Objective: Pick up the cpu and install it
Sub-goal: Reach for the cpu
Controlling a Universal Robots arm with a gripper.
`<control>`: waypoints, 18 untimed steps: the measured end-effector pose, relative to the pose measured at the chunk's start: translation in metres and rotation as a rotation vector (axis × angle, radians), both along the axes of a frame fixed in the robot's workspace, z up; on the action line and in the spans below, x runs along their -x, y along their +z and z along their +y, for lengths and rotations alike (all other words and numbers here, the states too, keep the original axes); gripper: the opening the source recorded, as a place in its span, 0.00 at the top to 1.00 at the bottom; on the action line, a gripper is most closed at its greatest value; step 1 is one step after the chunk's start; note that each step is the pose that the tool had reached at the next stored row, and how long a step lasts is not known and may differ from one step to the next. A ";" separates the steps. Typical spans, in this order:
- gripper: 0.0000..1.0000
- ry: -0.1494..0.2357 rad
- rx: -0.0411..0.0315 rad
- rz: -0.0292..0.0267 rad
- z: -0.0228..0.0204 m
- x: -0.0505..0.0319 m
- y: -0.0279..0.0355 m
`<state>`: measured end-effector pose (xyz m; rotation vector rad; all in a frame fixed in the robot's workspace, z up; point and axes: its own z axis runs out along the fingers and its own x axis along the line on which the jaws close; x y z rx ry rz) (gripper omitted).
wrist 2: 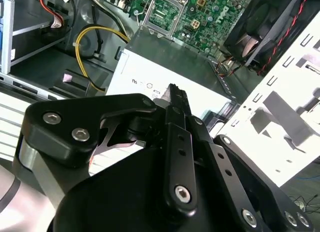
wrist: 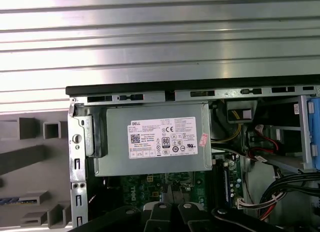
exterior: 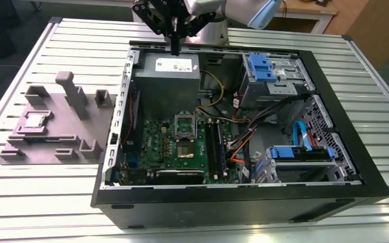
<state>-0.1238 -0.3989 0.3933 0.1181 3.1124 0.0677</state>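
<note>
The cpu, a small silver square, lies on the grey fixture on the exterior view's left, outside the computer case. My gripper hangs high over the grey power supply box at the case's far end, well away from the cpu. Its fingers are pressed together with nothing between them, as both wrist views show at the gripper and the gripper. On the green motherboard the cpu socket lies bare, its metal frame folded back.
The open black case lies on a slatted metal table. Inside are blue drive brackets, cable bundles, black memory sticks beside the socket and a fan. The fixture has upright posts.
</note>
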 end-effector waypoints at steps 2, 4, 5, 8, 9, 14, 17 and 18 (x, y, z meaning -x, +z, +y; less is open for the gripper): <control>0.90 0.000 0.0000 0.0000 0.0000 0.0011 0.0000; 0.90 0.000 0.0001 0.0001 0.0000 0.0021 0.0000; 0.90 0.000 0.0000 0.0000 0.0000 0.0025 0.0000; 0.90 0.000 0.0001 0.0001 0.0000 0.0030 0.0000; 0.90 0.000 0.0000 0.0001 0.0000 0.0033 0.0000; 0.90 0.000 0.0001 0.0001 0.0000 0.0037 0.0000; 0.90 0.000 0.0001 0.0000 0.0000 0.0051 0.0000; 0.90 0.000 0.0001 0.0001 0.0000 0.0056 0.0000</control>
